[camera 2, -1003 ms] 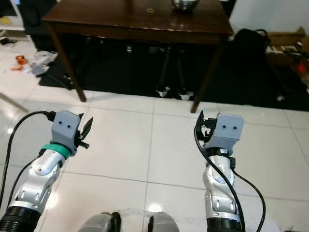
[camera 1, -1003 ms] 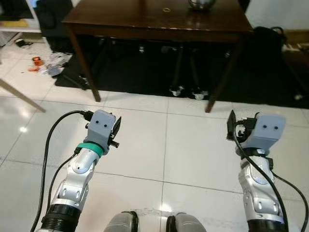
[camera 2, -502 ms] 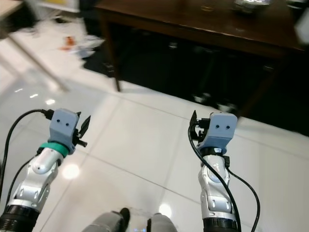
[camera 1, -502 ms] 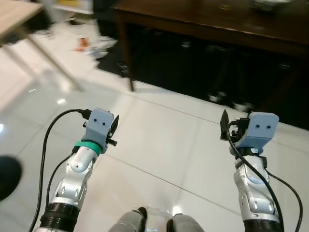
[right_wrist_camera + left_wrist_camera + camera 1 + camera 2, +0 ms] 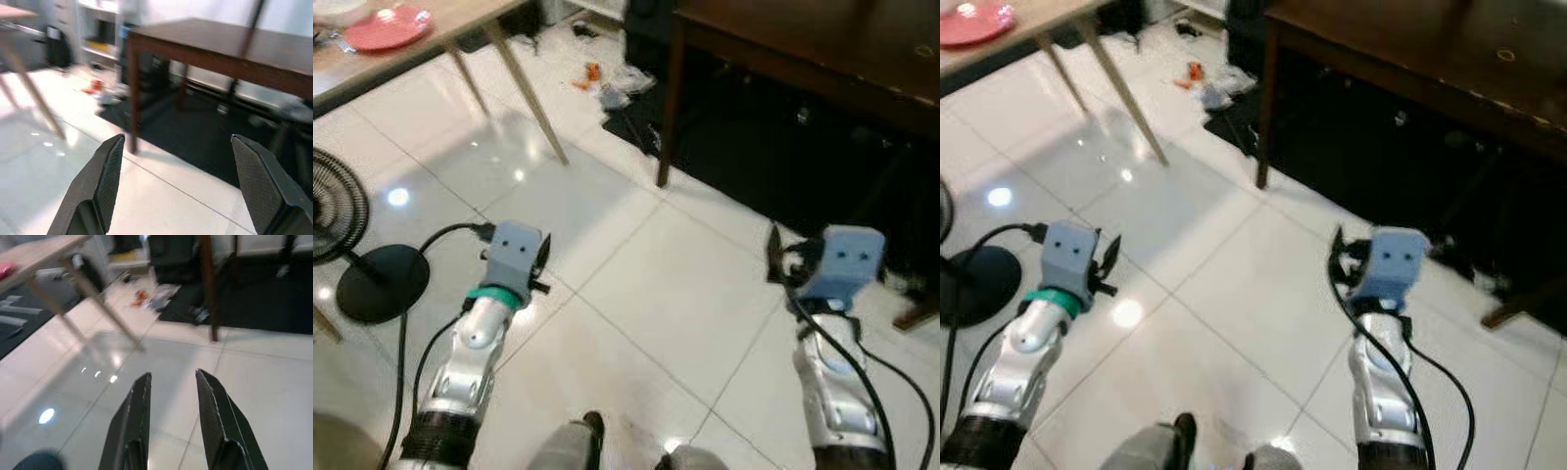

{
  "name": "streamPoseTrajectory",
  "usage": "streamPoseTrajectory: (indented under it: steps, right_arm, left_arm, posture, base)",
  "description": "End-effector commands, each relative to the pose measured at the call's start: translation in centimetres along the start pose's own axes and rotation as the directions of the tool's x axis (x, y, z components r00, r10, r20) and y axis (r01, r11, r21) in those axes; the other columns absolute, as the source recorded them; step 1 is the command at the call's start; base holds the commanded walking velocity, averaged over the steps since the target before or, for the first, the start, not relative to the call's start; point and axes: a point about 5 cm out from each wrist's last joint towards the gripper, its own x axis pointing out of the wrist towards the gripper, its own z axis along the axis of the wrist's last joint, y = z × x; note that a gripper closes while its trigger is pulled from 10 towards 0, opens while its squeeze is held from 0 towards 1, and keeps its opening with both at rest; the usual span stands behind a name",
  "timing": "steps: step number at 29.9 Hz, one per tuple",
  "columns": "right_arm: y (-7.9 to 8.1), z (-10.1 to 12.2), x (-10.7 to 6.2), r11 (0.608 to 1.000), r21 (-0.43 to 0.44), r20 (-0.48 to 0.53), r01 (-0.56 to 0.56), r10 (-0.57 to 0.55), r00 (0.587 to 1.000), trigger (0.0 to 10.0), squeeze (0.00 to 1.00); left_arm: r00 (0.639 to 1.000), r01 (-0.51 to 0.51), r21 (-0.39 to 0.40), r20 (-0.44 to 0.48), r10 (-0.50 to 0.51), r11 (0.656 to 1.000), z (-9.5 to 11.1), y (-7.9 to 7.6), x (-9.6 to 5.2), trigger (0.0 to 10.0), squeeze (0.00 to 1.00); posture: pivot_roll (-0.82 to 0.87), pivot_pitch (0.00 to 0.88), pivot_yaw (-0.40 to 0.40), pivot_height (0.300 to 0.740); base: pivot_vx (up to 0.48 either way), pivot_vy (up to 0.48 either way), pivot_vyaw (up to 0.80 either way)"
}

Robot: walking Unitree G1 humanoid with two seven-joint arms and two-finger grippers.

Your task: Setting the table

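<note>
Dark table (image 5: 1410, 49) over white tiles (image 5: 646, 294) | left claw (image 5: 173, 396) apart, empty | right claw (image 5: 181, 186) wide apart

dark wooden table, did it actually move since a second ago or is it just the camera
Cannot tell; likely just the camera. The dark wooden table and the white floor tiles shifted rightward together, so the view turned left.

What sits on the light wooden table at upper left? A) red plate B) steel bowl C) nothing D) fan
A: a red plate lies on the light table; the fan stands on the floor beside it.
</note>
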Motion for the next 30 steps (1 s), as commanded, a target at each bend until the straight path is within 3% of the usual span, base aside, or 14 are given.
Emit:
streamPoseTrajectory:
  steps: [1,30]
  right_arm:
    - [-0.3,-0.6,-0.3,1.000,0.001,-0.028,0.005,-0.005,1.000,10.0,0.00]
    - [-0.6,-0.5,-0.1,1.000,0.001,-0.018,0.026,-0.026,1.000,10.0,0.00]
  left_arm:
    - [0.999,0.002,-0.004,-0.038,-0.002,1.000,-0.8,-0.3,-0.3,10.0,0.00]
    - [0.999,-0.029,0.004,-0.020,0.029,1.000,-0.4,0.8,0.3,10.0,0.00]
  posture:
    - [-0.01,0.000,0.065,0.740]
    - [-0.01,0.000,0.068,0.740]
  base:
    - [0.000,0.000,0.80]
    - [0.000,0.000,0.80]
